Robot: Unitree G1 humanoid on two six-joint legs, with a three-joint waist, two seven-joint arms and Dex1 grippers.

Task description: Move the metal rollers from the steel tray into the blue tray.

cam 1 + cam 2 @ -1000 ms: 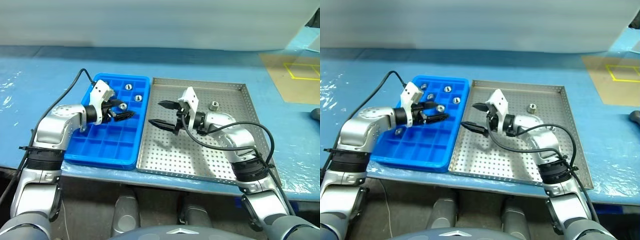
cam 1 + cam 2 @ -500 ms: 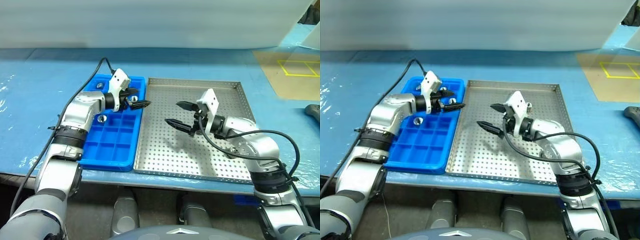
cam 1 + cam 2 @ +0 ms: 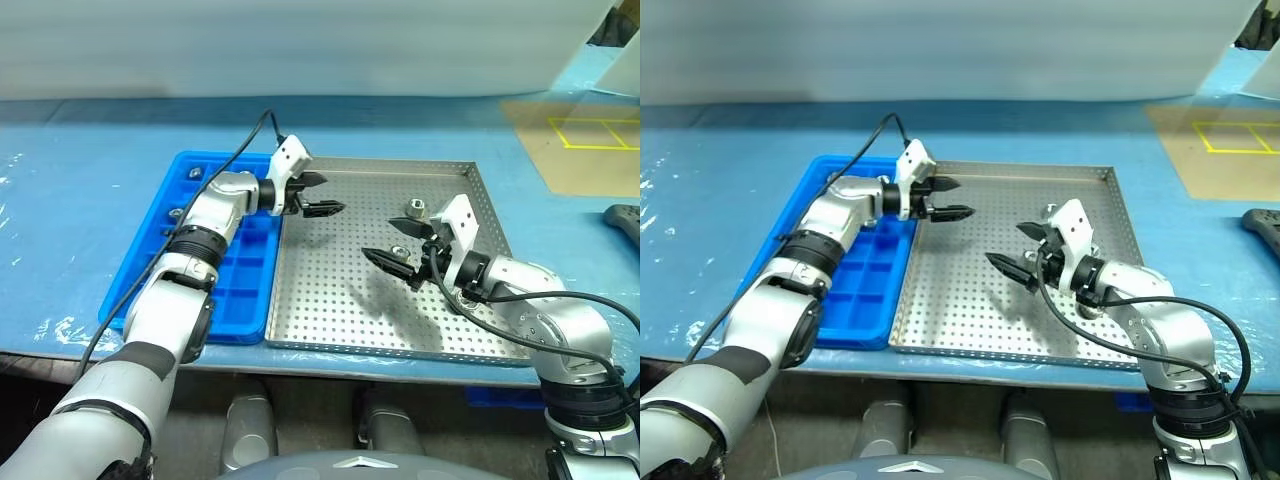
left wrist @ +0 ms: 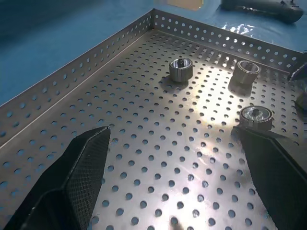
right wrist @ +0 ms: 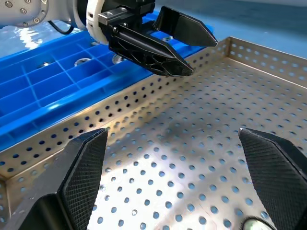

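Metal rollers, shiny hollow rings, stand upright; both pincers gape, holding nothing.

Place: a workshop or test bench.
Signs: blue plastic sheet over the table, perforated steel tray, blue compartment tray, yellow table marking.

The two head views look forward and down from above onto the steel tray and blue tray, nearly alike. Each wrist view sits low and close over the steel tray's holed floor, facing across it toward the other arm.
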